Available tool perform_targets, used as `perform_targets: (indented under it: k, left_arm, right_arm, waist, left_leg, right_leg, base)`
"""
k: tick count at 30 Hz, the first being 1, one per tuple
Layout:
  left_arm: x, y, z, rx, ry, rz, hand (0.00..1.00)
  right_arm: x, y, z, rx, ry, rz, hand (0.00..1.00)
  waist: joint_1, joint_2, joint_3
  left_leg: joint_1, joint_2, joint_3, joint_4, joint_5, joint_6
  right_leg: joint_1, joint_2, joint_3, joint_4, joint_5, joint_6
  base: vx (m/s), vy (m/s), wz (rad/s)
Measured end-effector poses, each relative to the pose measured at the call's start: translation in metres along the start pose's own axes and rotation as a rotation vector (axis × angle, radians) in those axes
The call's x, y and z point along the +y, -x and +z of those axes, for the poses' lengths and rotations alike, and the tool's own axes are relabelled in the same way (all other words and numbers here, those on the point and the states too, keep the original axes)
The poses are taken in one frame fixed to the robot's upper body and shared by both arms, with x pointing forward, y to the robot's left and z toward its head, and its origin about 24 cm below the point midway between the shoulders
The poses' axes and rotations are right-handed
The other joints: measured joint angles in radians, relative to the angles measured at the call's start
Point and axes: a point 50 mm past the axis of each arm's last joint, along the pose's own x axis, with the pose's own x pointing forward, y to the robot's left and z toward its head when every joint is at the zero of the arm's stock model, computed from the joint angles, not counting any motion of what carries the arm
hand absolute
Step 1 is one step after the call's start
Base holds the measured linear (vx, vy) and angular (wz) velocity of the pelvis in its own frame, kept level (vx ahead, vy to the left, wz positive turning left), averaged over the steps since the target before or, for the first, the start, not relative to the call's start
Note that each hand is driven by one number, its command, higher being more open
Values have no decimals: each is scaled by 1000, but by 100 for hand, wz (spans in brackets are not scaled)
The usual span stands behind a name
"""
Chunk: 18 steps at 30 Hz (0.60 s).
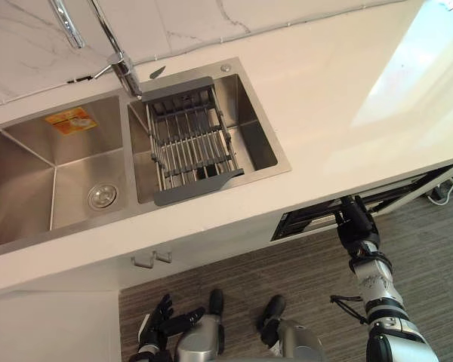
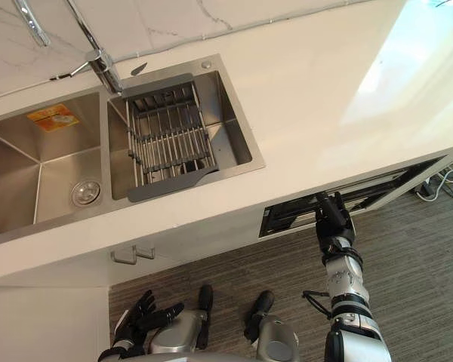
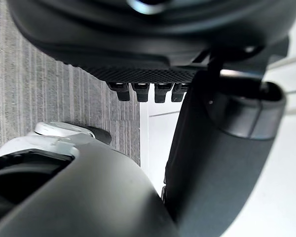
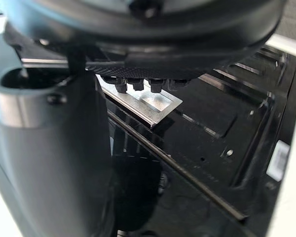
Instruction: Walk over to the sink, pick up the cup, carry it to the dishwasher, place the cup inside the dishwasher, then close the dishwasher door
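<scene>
The fingers (image 4: 138,85) of the right hand (image 1: 356,222) are seen as a short, near-straight row with nothing between them and the thumb; nothing is held. Just past them a metal latch plate (image 4: 149,103) and the glossy black inner face of the dishwasher door (image 4: 222,128) are seen, so the hand is judged to be lying against the door's upper edge or just beside it; actual contact cannot be made out.

From the head views the door (image 1: 408,188) is shown as a narrow dark slot under the front edge of the table (image 1: 325,98), ajar and not yet shut. Its long axis runs along the table's front, and the right hand is raised to it from below, towards the end nearer the sink (image 1: 30,181). The gap to be closed lies beyond the fingers, away from the robot, so a push in that direction is what the last step is judged to call for.

The cup is held by neither hand, and in the sink a wire rack (image 1: 189,139) is seen. It is judged to be already inside the dishwasher, hidden by the door, though this cannot be confirmed.

The left hand (image 2: 136,317) hangs low over the floor (image 1: 287,271), well apart from the door, its fingers (image 3: 140,91) loose and empty. The right hand is by far the nearer.
</scene>
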Motion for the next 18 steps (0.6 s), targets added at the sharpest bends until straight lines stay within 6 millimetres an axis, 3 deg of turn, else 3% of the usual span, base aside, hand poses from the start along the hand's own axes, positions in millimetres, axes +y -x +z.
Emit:
perform_targets:
  k: [5,12,14,18]
  left_arm:
    - [9,4,-4,16,-25,21,100]
    - [22,9,-11,47,-31,64,100]
    - [25,9,-9,45,-48,67,100]
    - [24,9,-11,51,-45,65,100]
  right_arm:
    - [-22,37,-52,161,186,-43,100]
    - [-41,83,-85,232,413,9,100]
    - [-44,101,-106,300,449,10,100]
    - [-57,122,-134,428,481,-72,100]
  waist:
    - [-2,-38,-51]
    - [-44,-78,-105]
    - [-54,-99,-136]
    - [-56,-99,-169]
  left_leg:
    - [39,1,19,-22,-8,-11]
    - [90,-10,57,-30,-37,-7]
    - [103,-17,63,-30,-44,-4]
    - [120,-23,66,-30,-49,3]
  right_leg:
    - [35,12,19,-30,5,7]
    - [78,5,60,-64,21,29]
    - [97,4,65,-83,28,39]
    - [117,3,69,-89,32,44]
  base:
    - [127,-6,-8]
    - [140,42,-17]
    - [53,53,-5]
    - [-9,39,-3]
